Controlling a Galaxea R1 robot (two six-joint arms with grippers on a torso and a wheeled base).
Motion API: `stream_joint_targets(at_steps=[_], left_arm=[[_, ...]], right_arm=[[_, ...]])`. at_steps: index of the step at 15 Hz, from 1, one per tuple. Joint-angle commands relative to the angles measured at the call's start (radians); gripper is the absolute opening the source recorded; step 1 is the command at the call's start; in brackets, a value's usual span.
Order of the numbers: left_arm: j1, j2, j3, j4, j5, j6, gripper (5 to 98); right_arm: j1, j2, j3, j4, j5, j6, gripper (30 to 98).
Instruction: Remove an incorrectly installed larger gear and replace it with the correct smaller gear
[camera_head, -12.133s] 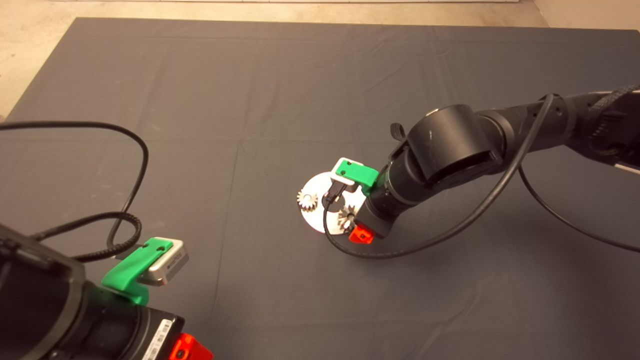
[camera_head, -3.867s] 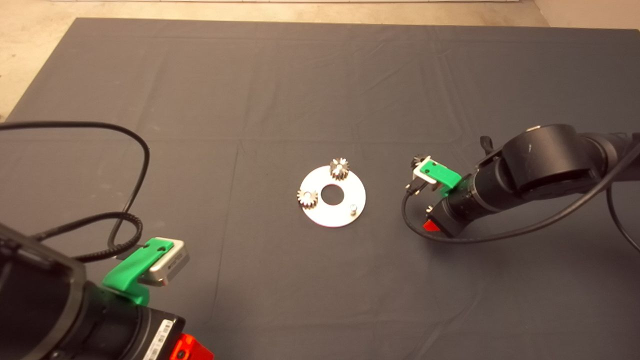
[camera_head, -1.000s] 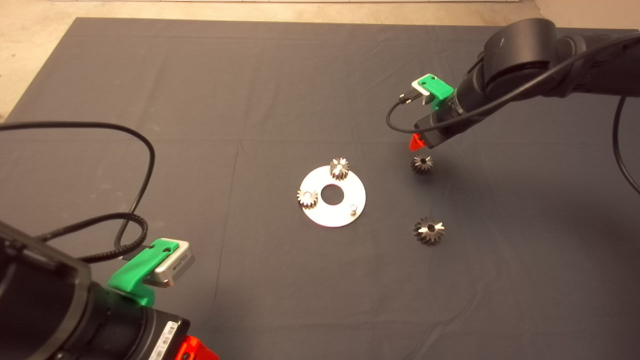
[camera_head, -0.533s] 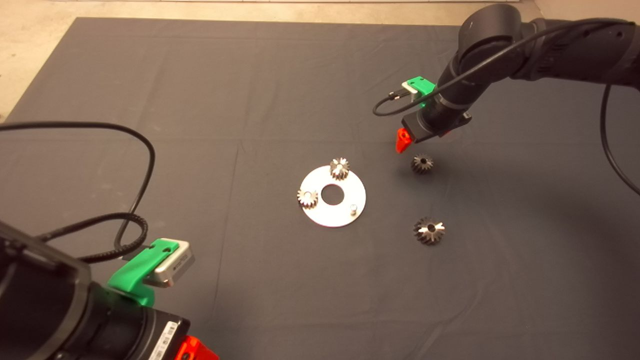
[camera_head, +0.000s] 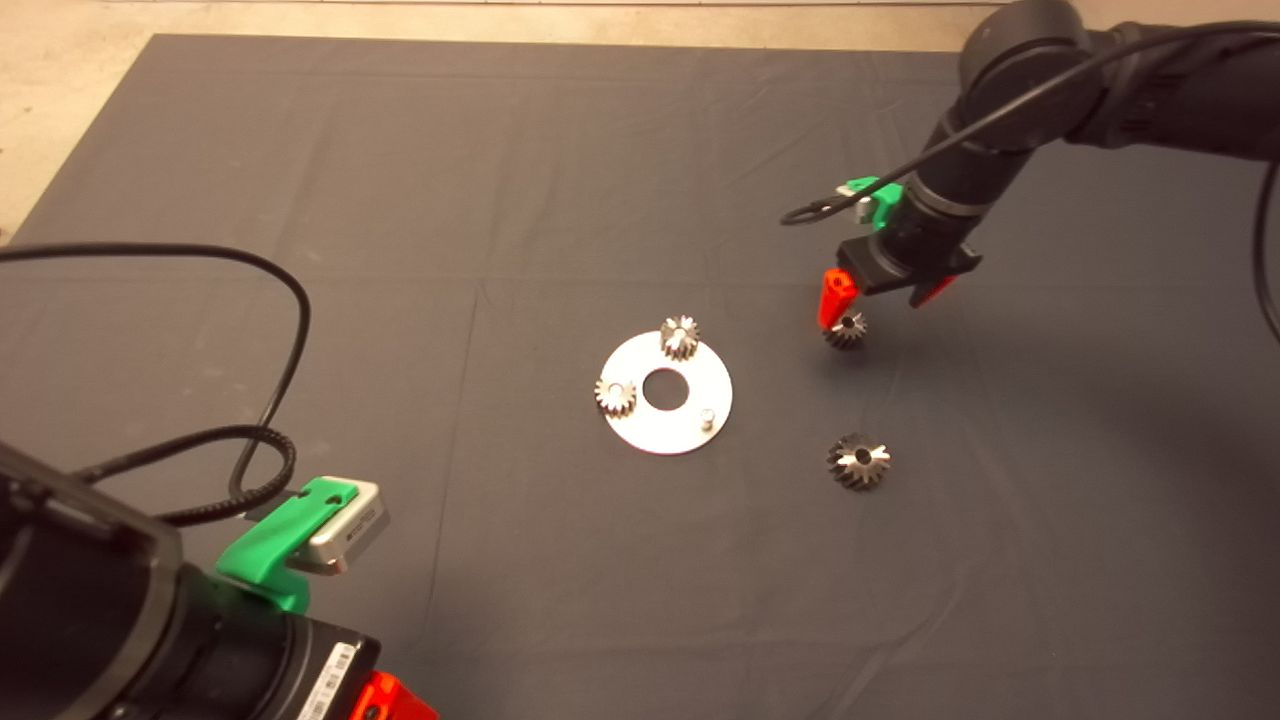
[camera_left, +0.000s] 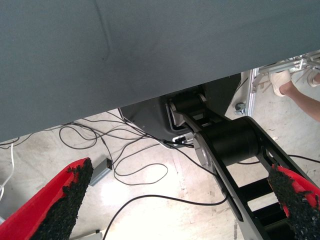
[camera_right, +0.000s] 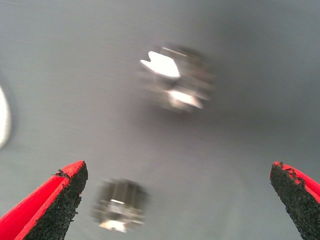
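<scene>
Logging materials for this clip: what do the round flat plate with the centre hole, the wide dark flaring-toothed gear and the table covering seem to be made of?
The round flat plate looks like bare bright metal, pale and evenly reflective. The wide dark flaring-toothed gear looks like darker steel, with glints on its tooth faces. The table covering looks like dark grey matte fabric, showing creases and fold lines.

Dark grey mat (camera_head: 400, 150), silvery disc (camera_head: 640, 425), red fingers (camera_head: 836, 296) with black pads

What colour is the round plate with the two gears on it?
Silvery white, bare metal, with a dark centre hole. The plate shows best in the head view.
</scene>
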Motion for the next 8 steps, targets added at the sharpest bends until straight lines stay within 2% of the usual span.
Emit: stream_joint_targets(at_steps=[1, 3, 8], left_arm=[[-0.008, 0.001, 0.017, -0.014, -0.003, 0.001, 90.9], [-0.009, 0.001, 0.017, -0.014, -0.002, 0.001, 90.9], [-0.008, 0.001, 0.017, -0.015, -0.001, 0.002, 90.9]], right_arm=[[0.010, -0.083, 0.045, 0.063, -0.130, -0.010, 96.8], [-0.004, -0.087, 0.040, 0.039, -0.130, -0.031, 96.8], [-0.045, -0.070, 0.039, -0.061, -0.130, -0.036, 96.8]])
